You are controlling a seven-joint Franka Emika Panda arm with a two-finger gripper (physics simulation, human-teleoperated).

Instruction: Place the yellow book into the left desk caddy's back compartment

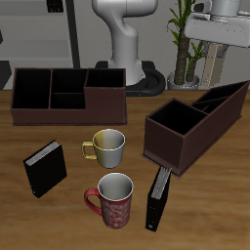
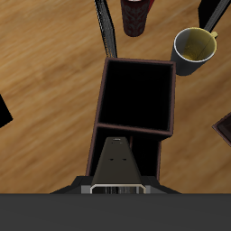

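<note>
The left desk caddy is a dark brown box lying diagonally. Its far end, with the back compartment, runs to the frame's edge. My gripper hangs high above that end. In the wrist view the yellow book is a grey-tan slab with pale page edges, hanging from my gripper over the caddy. The gripper is shut on the book, and the book hides its fingers. Beyond the book lies the caddy's big square section, dark inside. I can make out the book in the exterior view.
A second brown caddy stands squarely farther along the table. A pale yellow mug and a red patterned mug stand near the diagonal caddy's near end. Two black books stand toward the front edge.
</note>
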